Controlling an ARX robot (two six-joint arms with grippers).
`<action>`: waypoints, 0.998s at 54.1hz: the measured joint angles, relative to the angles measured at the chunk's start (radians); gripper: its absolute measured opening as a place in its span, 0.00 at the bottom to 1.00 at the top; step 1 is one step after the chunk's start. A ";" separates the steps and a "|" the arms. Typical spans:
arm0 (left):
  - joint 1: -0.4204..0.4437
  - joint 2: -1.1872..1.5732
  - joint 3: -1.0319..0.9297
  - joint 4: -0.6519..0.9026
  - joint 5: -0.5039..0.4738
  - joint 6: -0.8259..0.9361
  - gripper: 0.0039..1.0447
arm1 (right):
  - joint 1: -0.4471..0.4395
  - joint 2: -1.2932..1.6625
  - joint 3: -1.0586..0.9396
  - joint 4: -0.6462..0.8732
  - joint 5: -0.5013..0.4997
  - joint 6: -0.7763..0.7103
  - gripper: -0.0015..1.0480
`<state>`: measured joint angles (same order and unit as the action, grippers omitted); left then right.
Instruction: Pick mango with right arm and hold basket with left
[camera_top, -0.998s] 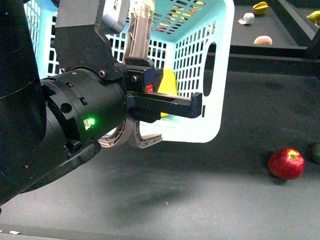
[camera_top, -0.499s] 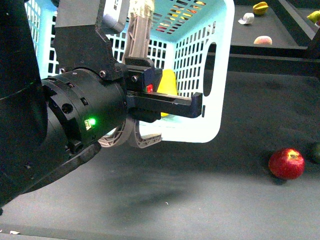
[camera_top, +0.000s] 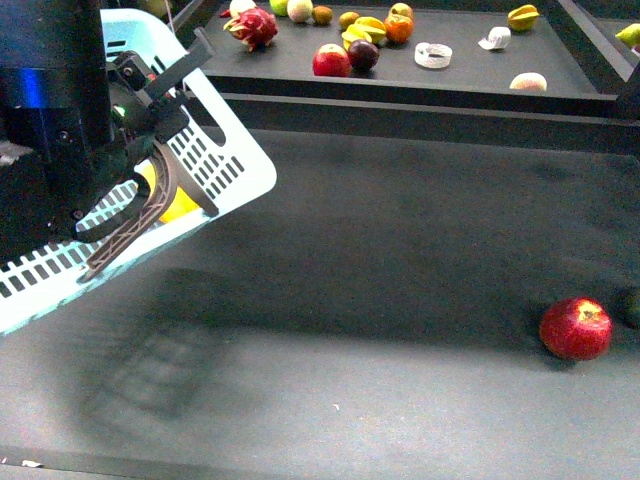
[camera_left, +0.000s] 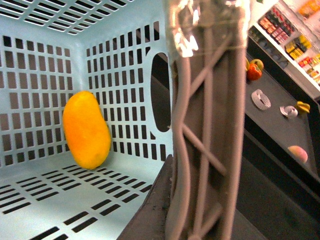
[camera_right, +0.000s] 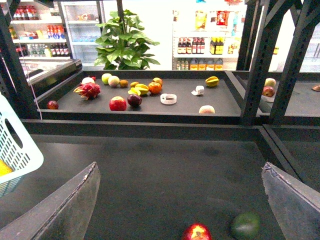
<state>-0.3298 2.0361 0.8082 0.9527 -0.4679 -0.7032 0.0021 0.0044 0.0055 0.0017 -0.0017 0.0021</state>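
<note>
Currently, my log:
Left gripper (camera_top: 140, 215): clamped on basket (camera_top: 225, 165) wall.
Mango (camera_left: 86, 129): inside basket, against its wall.
Right gripper (camera_right: 180, 210): spread, holding nothing.

mango (camera_left: 86, 129) in basket (camera_top: 225, 160), far left | apple (camera_top: 575, 328) right, on table (camera_top: 380, 300)

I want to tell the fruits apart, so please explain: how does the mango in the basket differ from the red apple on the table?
The mango is yellow-orange, the apple is red. The mango is a long oval, the apple is round. The mango lies inside the pale blue basket, leaning against its slotted wall, while the apple sits on the dark table, near the front right. Both are whole, smooth fruits, and no hand holds either.
</note>
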 joint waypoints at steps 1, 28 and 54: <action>0.003 0.002 0.005 -0.007 -0.001 -0.006 0.05 | 0.000 0.000 0.000 0.000 0.000 0.000 0.92; 0.063 0.164 0.290 -0.263 -0.039 -0.555 0.05 | 0.000 0.000 0.000 0.000 0.000 0.000 0.92; 0.121 0.246 0.456 -0.399 -0.043 -0.787 0.05 | 0.000 0.000 0.000 0.000 0.000 0.000 0.92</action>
<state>-0.2092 2.2822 1.2644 0.5537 -0.5110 -1.4906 0.0021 0.0040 0.0055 0.0017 -0.0013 0.0025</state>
